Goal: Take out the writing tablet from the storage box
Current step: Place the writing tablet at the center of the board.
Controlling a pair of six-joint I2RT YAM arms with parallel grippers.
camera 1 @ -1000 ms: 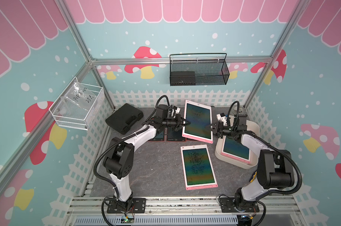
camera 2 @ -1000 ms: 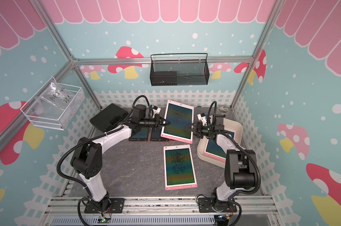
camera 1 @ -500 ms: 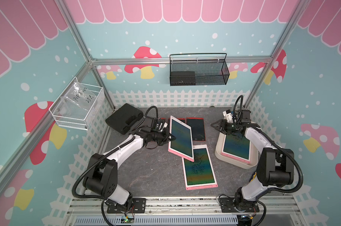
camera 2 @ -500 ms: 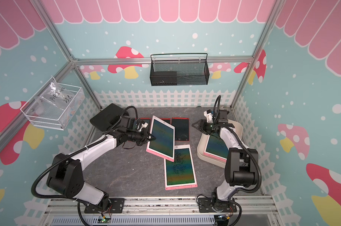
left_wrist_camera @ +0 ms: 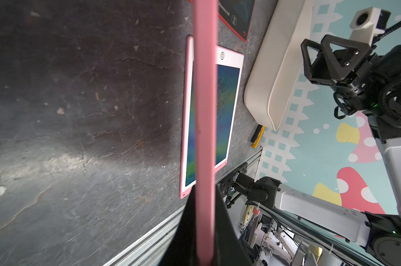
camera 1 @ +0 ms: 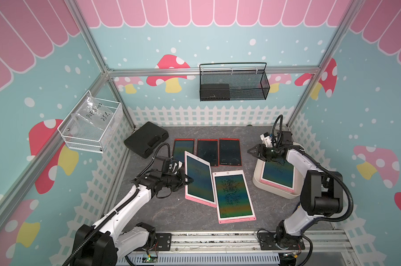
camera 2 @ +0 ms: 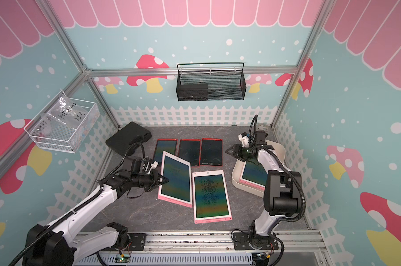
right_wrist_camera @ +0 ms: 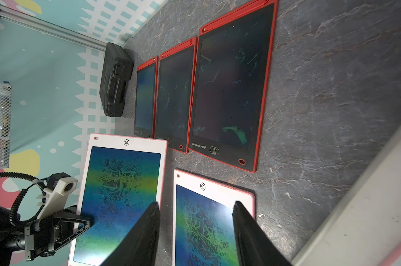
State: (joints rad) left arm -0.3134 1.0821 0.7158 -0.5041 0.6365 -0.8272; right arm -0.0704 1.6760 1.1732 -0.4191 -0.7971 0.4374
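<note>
On the grey stone-patterned mat (camera 1: 162,214), left of centre, the left gripper (camera 1: 189,181) is clamped tight on the long edge of a pink-framed writing tablet (camera 1: 199,179) with a rainbow-tinted screen. The tablet is out of the box and held tilted, its near corner overlapping a second pink-framed tablet (camera 1: 234,198) that lies flat, though contact cannot be told. The right gripper (camera 1: 252,152) hangs with its jaws about half apart and nothing between them, over the far corner of the cream-white rounded plastic storage box (camera 1: 256,184), where a third pink tablet (camera 1: 277,173) lies; behind are three red-framed dark tablets (camera 1: 207,152) in a row and a black hard case (camera 1: 146,139).
</note>
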